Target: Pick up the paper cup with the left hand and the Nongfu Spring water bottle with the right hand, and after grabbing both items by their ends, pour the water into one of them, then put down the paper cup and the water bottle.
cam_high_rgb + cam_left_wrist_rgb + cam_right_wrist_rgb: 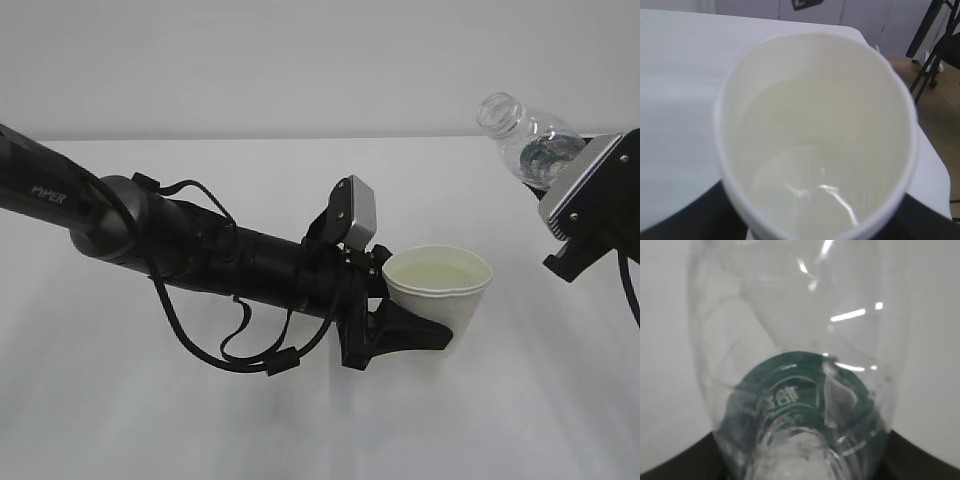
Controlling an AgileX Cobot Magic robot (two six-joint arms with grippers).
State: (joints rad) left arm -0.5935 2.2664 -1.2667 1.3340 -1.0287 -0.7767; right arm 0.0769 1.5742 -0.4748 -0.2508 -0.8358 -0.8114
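holding the paper cup (441, 286) upright above the white surface (200, 420), the left hand (395, 325) is gripping it low on its wall, jaws closed around it, with water (805, 195) showing inside. up and to the right of the cup, well apart, the right hand (580, 215) is clamping the nongfu spring water bottle (528, 140) near its base, neck tilted up and toward the cup. judging from this, setting the cup down crooked could be spilling the water, and squeezing could be buckling its thin wall.
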